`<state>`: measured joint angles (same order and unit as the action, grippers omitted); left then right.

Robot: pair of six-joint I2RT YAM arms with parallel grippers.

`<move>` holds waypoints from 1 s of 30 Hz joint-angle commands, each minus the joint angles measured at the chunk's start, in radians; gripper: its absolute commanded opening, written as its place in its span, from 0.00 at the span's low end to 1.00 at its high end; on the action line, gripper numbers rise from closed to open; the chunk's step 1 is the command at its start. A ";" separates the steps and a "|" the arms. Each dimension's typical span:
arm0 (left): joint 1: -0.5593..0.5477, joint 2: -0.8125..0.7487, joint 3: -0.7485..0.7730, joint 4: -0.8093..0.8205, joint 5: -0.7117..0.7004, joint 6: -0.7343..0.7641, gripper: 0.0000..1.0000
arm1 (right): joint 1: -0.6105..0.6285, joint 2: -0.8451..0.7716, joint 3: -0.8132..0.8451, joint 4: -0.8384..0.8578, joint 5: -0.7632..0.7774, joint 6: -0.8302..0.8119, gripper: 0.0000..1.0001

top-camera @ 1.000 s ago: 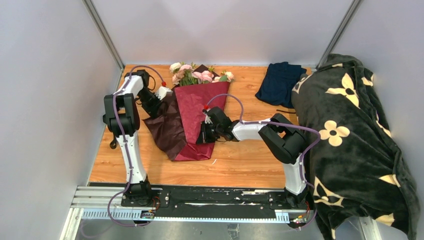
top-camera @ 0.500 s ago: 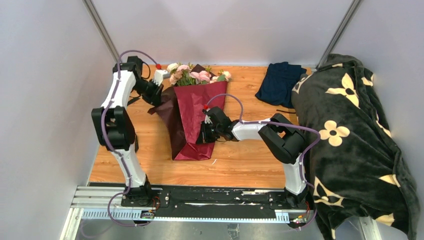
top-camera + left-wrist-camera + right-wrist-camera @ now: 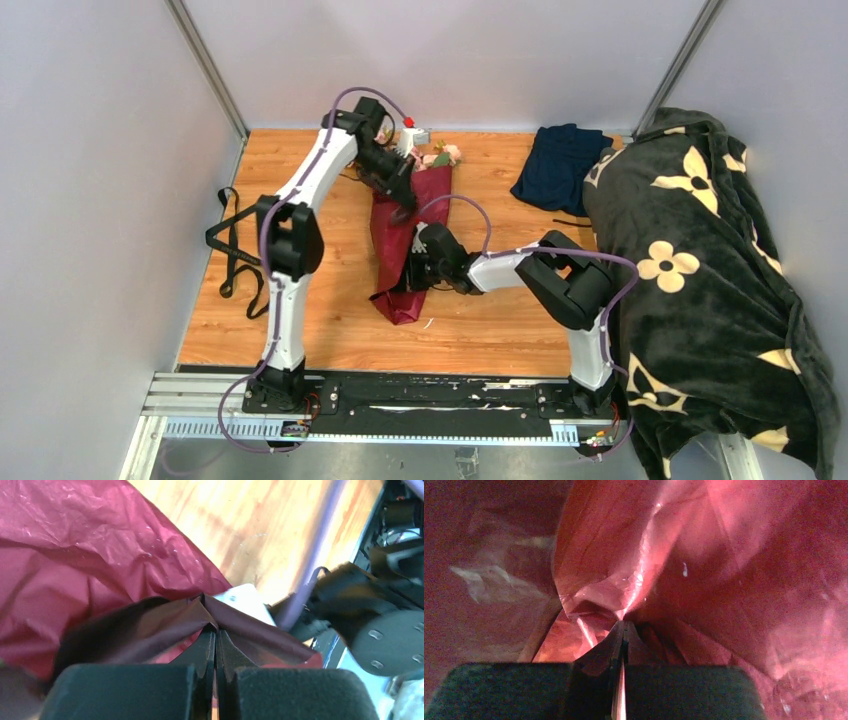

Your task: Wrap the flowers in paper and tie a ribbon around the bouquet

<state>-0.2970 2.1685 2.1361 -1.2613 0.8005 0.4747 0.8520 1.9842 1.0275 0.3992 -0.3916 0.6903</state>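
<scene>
A wooden tabletop (image 3: 480, 330) is observed beneath both tools. A navy blue folded cloth (image 3: 560, 165) is noted lying on it, well to the right of the left tool (image 3: 405, 205) and beyond the right tool (image 3: 405, 282). A dark green blanket (image 3: 700, 300) printed with cream flower shapes is found heaped well to the right of the right tool, just beside the cloth and hanging over the tabletop's right edge. Grey walls (image 3: 100, 200) are recorded on three sides.
</scene>
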 commanded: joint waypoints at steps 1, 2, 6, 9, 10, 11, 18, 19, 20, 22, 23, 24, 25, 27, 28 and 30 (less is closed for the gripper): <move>-0.004 0.163 0.191 0.003 -0.051 -0.166 0.00 | 0.034 -0.029 -0.165 0.090 0.098 0.076 0.00; -0.004 0.185 0.199 0.026 -0.073 -0.190 0.00 | 0.037 -0.049 -0.188 0.119 0.123 0.100 0.00; -0.021 0.219 0.135 0.155 -0.176 -0.231 0.00 | 0.064 -0.106 -0.211 0.119 0.231 0.101 0.00; -0.057 0.230 0.078 0.197 -0.240 -0.205 0.00 | 0.081 -0.143 -0.217 0.092 0.286 0.111 0.00; -0.070 0.232 0.059 0.201 -0.259 -0.195 0.00 | 0.083 -0.159 -0.221 0.074 0.311 0.125 0.00; -0.083 0.233 0.042 0.213 -0.281 -0.186 0.00 | 0.087 -0.177 -0.224 0.036 0.345 0.142 0.00; -0.116 0.247 -0.069 0.334 -0.504 -0.150 0.00 | 0.159 -0.362 -0.242 -0.275 0.548 0.208 0.02; -0.119 0.253 -0.071 0.335 -0.513 -0.143 0.00 | 0.164 -0.385 -0.256 -0.298 0.552 0.217 0.03; -0.122 0.258 -0.074 0.334 -0.518 -0.141 0.00 | 0.166 -0.411 -0.272 -0.312 0.547 0.224 0.04; -0.130 0.264 -0.080 0.337 -0.522 -0.137 0.00 | 0.167 -0.456 -0.290 -0.367 0.540 0.227 0.04; -0.133 0.263 -0.083 0.339 -0.522 -0.137 0.00 | 0.167 -0.482 -0.293 -0.406 0.546 0.220 0.04; -0.135 0.263 -0.085 0.339 -0.518 -0.137 0.00 | 0.164 -0.507 -0.298 -0.452 0.557 0.207 0.05; -0.138 0.262 -0.088 0.339 -0.514 -0.138 0.00 | 0.159 -0.539 -0.303 -0.490 0.572 0.191 0.06; -0.144 0.251 -0.089 0.338 -0.509 -0.141 0.00 | 0.119 -0.609 -0.322 -0.555 0.604 0.138 0.07; -0.146 0.246 -0.090 0.340 -0.509 -0.140 0.00 | 0.100 -0.648 -0.327 -0.567 0.605 0.089 0.08; -0.149 0.238 -0.087 0.345 -0.513 -0.144 0.00 | 0.023 -0.711 -0.334 -0.555 0.579 -0.031 0.14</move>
<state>-0.4339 2.3947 2.0678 -0.9558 0.3408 0.3119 0.9737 1.3800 0.7132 -0.0494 0.1394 0.8314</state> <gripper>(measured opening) 0.008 0.098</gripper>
